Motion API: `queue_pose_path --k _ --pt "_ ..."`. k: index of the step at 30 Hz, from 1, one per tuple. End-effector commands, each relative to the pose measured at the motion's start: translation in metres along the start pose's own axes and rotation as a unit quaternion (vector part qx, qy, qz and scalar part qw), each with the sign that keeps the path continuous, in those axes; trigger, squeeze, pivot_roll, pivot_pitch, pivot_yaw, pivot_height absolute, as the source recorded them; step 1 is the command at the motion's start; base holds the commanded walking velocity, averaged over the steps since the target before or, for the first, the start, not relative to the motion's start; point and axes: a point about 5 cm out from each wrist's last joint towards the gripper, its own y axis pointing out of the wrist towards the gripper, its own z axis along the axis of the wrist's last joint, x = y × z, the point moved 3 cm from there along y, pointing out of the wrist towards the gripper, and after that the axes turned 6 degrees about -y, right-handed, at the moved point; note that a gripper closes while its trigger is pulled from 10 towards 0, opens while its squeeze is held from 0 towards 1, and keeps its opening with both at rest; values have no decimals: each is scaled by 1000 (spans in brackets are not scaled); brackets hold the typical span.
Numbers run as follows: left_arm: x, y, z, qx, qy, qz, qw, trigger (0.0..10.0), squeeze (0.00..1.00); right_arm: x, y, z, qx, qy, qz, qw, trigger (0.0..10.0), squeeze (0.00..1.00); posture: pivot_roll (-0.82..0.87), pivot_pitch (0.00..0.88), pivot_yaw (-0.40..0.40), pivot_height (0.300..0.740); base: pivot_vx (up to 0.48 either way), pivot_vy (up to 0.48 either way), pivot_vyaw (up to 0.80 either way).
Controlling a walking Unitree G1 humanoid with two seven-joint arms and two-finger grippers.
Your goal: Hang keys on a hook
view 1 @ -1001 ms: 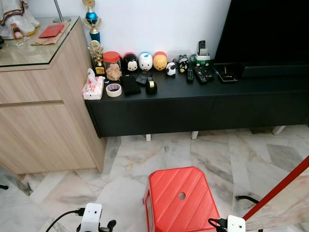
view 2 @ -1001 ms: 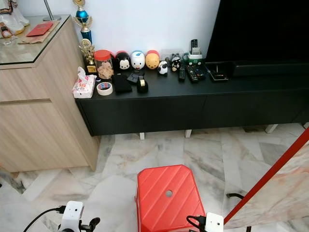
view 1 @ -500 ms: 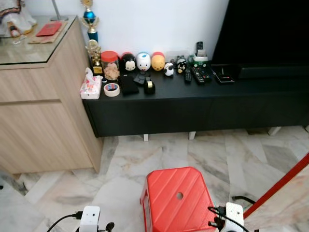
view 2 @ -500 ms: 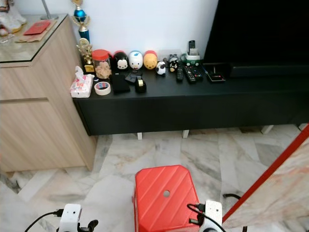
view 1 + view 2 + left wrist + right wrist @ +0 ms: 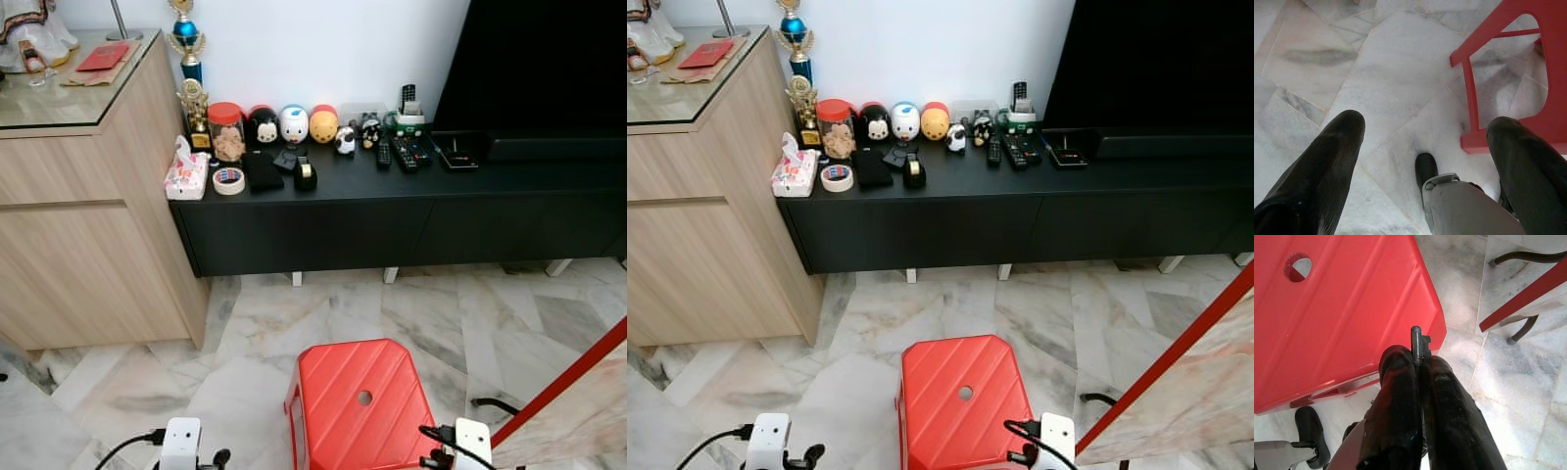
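Between the earlier frames and now only the head camera has shifted slightly; stool, console and clutter keep their places relative to one another, and both wrists stay low at the bottom edge.

Right gripper [image 5: 1419,363]: fingers pressed together, clamped on a dark metal key [image 5: 1417,343] whose tip stands out just past the fingertips. It hangs over the marble floor [image 5: 1508,382], beside the corner of the red plastic stool [image 5: 1342,313]. In the head view its white wrist module [image 5: 472,443] sits at 5 o'clock of the stool.

Left gripper [image 5: 1425,142]: fingers spread wide, nothing between them, pointing down at the floor; a red stool leg [image 5: 1471,98] lies just beyond one finger. Its wrist module [image 5: 180,443] sits at 7 o'clock of the stool.

Stool [image 5: 358,401]: red, ribbed top with a round hole, standing on the floor at 6 o'clock of the head view.

Console [image 5: 392,211]: long, black, low, against the white wall at 12 o'clock. On its top: tissue pack [image 5: 186,174], tape roll [image 5: 229,180], red-lidded jar [image 5: 227,130], row of round character figures [image 5: 294,124], remotes [image 5: 411,152].

Wooden cabinet [image 5: 78,235]: glass-topped, at 9 o'clock, touching the console's end; a trophy [image 5: 188,44] stands behind the jar.

Red-edged board [image 5: 573,372]: slanted, at 4 o'clock.

No hook can be made out.
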Motion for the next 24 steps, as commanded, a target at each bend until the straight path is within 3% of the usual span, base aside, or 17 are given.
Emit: queue_pose_path --k 1,17,24 --pt "0 -2 -9 -17 -1 1 1000 10000 0 3 -1 -3 -4 2 -3 1000 10000 0 15 0 -71 740 0 0 0" --pt "-1 -3 -13 -24 -10 3 1000 10000 0 25 -5 -12 -13 4 -12 1000 10000 0 16 0 -67 740 0 0 0" --pt "-1 -3 -14 -25 -12 3 1000 10000 0 21 -4 -9 -12 1 -8 1000 10000 0 18 0 -68 740 0 0 0"
